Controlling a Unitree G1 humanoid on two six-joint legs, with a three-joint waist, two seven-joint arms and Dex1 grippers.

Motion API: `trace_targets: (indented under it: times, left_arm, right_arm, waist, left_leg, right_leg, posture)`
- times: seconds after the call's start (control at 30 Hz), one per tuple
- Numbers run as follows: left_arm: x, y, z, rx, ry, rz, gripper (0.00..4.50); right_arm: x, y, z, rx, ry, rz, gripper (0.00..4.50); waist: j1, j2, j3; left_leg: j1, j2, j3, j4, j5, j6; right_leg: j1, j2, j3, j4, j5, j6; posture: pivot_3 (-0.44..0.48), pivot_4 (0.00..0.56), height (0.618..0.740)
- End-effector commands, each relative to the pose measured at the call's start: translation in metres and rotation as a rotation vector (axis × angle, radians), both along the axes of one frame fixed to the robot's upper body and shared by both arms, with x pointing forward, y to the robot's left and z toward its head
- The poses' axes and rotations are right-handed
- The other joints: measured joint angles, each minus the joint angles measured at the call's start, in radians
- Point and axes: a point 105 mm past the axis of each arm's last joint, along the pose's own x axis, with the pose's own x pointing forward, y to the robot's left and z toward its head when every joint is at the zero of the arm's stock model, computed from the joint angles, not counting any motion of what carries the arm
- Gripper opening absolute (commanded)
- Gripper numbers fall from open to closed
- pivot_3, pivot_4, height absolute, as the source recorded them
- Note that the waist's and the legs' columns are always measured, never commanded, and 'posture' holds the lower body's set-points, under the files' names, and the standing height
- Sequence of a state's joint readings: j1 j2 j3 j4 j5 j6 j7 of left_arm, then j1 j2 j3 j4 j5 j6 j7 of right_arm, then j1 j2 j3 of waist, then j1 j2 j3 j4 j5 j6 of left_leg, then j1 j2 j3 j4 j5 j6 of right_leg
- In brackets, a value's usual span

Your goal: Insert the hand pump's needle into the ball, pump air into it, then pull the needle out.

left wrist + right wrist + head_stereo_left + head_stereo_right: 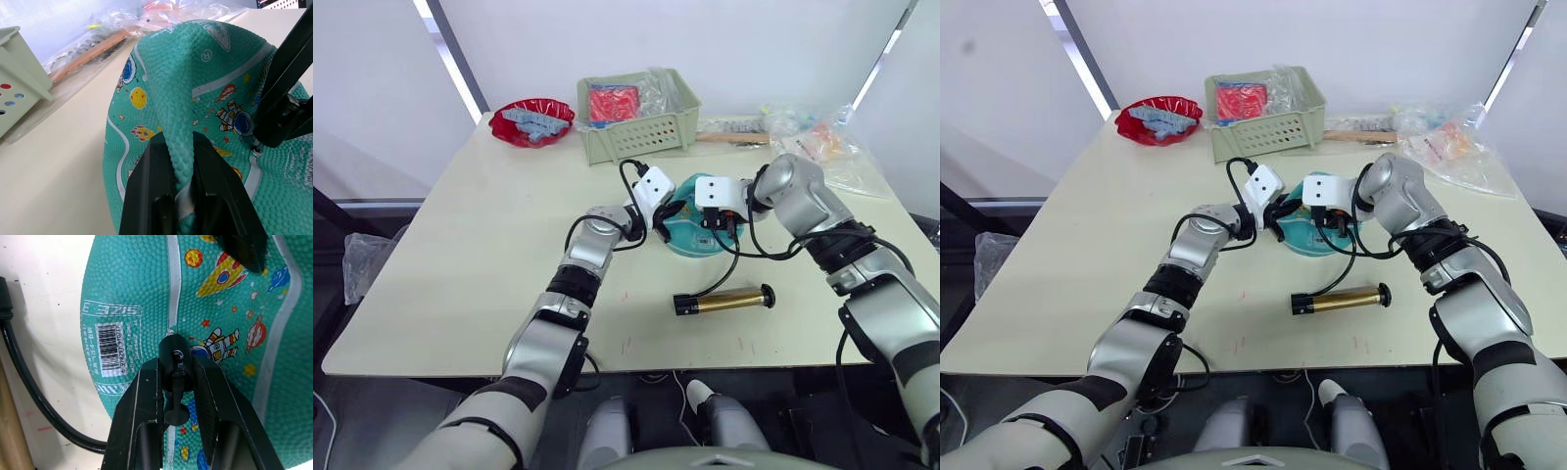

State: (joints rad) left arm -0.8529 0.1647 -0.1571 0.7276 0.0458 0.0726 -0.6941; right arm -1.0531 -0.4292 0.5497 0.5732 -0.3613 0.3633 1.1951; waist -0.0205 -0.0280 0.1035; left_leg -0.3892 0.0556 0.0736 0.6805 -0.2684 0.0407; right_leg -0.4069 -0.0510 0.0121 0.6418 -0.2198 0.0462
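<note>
The teal ball (pixel 689 233) lies limp and half-flat on the middle of the table. My left gripper (pixel 178 142) is shut on a raised fold of the ball's skin (pixel 181 122). On the ball's right side, my right gripper (pixel 176 364) is shut on the needle's black fitting (pixel 175 352), which presses against a pale stripe beside the barcode label (pixel 111 348). The metal pin itself is hidden at the ball's surface. The hand pump (pixel 729 299) lies flat on the table in front of the ball, its black hose (pixel 717 278) curving up to the fitting.
A green basket (pixel 636 117) and a red bowl (pixel 532 120) stand at the back of the table. Clear plastic bags (pixel 827 145) and a wooden-handled item (pixel 734 138) lie at the back right. The table's front edge (pixel 636 364) runs just below the pump.
</note>
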Motion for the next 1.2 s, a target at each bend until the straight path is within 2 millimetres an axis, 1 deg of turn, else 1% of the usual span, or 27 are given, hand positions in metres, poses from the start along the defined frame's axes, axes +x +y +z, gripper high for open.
trace_targets:
  times: [0.03, 0.13, 0.2, 0.4, 0.5, 0.6, 0.77, 0.87, 0.97, 1.07, 1.17, 1.2]
  left_arm:
    - [-0.014, -0.011, -0.033, 0.053, 0.106, -0.046, 0.0]
    - [-0.015, -0.01, -0.034, 0.052, 0.11, -0.044, 0.0]
    - [-0.014, -0.011, -0.035, 0.05, 0.111, -0.042, 0.0]
    - [-0.015, -0.01, -0.036, 0.051, 0.114, -0.037, 0.0]
    - [-0.015, -0.01, -0.036, 0.05, 0.114, -0.035, 0.0]
    - [-0.014, -0.009, -0.036, 0.048, 0.115, -0.031, 0.0]
    - [-0.014, -0.009, -0.037, 0.048, 0.116, -0.029, 0.0]
    - [-0.014, -0.01, -0.038, 0.051, 0.116, -0.031, 0.0]
    - [-0.013, -0.009, -0.038, 0.056, 0.114, -0.029, 0.0]
    - [-0.011, -0.007, -0.037, 0.059, 0.108, -0.025, 0.0]
    - [-0.011, -0.006, -0.037, 0.061, 0.106, -0.023, 0.0]
    - [-0.011, -0.005, -0.038, 0.062, 0.106, -0.023, 0.0]
  right_arm:
    - [-0.01, -0.015, -0.058, -0.112, 0.117, -0.058, 0.34]
    - [-0.011, -0.015, -0.069, -0.122, 0.136, -0.072, 0.34]
    - [-0.011, -0.016, -0.076, -0.127, 0.147, -0.085, 0.34]
    - [-0.013, -0.014, -0.094, -0.135, 0.167, -0.127, 0.34]
    - [-0.014, -0.011, -0.101, -0.126, 0.177, -0.154, 0.34]
    - [-0.014, -0.009, -0.102, -0.101, 0.186, -0.19, 0.34]
    - [-0.01, -0.003, -0.096, -0.018, 0.195, -0.277, 0.34]
    - [-0.01, 0.004, -0.088, 0.051, 0.203, -0.27, 0.34]
    - [-0.007, 0.002, -0.08, 0.077, 0.173, -0.26, 0.34]
    - [-0.004, 0.002, -0.06, 0.161, 0.118, -0.233, 0.34]
    - [-0.006, 0.004, -0.041, 0.248, 0.067, -0.183, 0.34]
    - [-0.006, 0.003, -0.034, 0.271, 0.05, -0.186, 0.34]
  waist:
    - [-0.001, -0.002, -0.002]
    - [-0.004, -0.002, -0.009]
    - [-0.01, -0.001, -0.014]
    - [-0.019, -0.005, -0.022]
    - [-0.02, -0.007, -0.024]
    - [-0.022, -0.007, -0.025]
    - [-0.023, -0.007, -0.025]
    - [-0.023, -0.007, -0.025]
    - [-0.022, -0.007, -0.025]
    - [-0.02, -0.004, -0.022]
    - [-0.017, -0.001, -0.012]
    - [-0.017, 0.003, -0.01]
  left_leg:
    - [0.004, 0.0, 0.001, -0.003, 0.0, 0.0]
    - [0.01, 0.0, 0.002, -0.007, 0.0, 0.0]
    - [0.011, 0.0, 0.002, -0.01, 0.0, 0.0]
    - [0.015, 0.002, 0.0, -0.012, 0.0, -0.001]
    - [0.021, 0.002, -0.001, -0.015, -0.003, -0.005]
    - [0.026, 0.002, -0.001, -0.017, -0.003, -0.006]
    - [0.028, 0.002, -0.001, -0.019, -0.003, -0.006]
    - [0.028, 0.002, -0.002, -0.02, -0.003, -0.006]
    - [0.028, 0.001, -0.002, -0.021, -0.003, -0.006]
    - [0.026, 0.0, -0.002, -0.022, -0.003, -0.006]
    - [0.024, -0.001, -0.002, -0.022, -0.003, -0.006]
    - [0.023, -0.001, -0.002, -0.022, -0.003, -0.006]
  right_leg:
    - [0.003, 0.0, 0.001, 0.0, -0.001, -0.001]
    - [0.005, -0.001, 0.001, -0.001, -0.002, -0.002]
    - [0.005, -0.001, 0.001, -0.001, -0.003, -0.003]
    - [0.009, -0.002, 0.0, -0.001, -0.004, -0.005]
    - [0.013, -0.004, 0.001, -0.001, -0.005, -0.005]
    - [0.015, -0.005, 0.003, -0.001, -0.006, -0.006]
    - [0.015, -0.008, 0.003, -0.001, -0.006, -0.006]
    - [0.015, -0.008, 0.004, -0.001, -0.007, -0.006]
    - [0.015, -0.009, 0.003, -0.001, -0.007, -0.005]
    - [0.013, -0.011, 0.003, -0.001, -0.008, -0.004]
    - [0.012, -0.013, 0.002, -0.002, -0.009, -0.003]
    - [0.012, -0.014, 0.001, -0.003, -0.009, -0.003]
  posture:
    - [0.0, 0.15, 0.738]
    - [0.0, 0.15, 0.738]
    - [0.0, 0.15, 0.738]
    - [0.0, 0.15, 0.738]
    - [0.0, 0.15, 0.738]
    - [0.0, 0.15, 0.738]
    - [0.0, 0.15, 0.738]
    - [0.0, 0.15, 0.738]
    - [0.0, 0.15, 0.738]
    - [0.0, 0.15, 0.738]
    - [0.0, 0.15, 0.738]
    - [0.0, 0.15, 0.738]
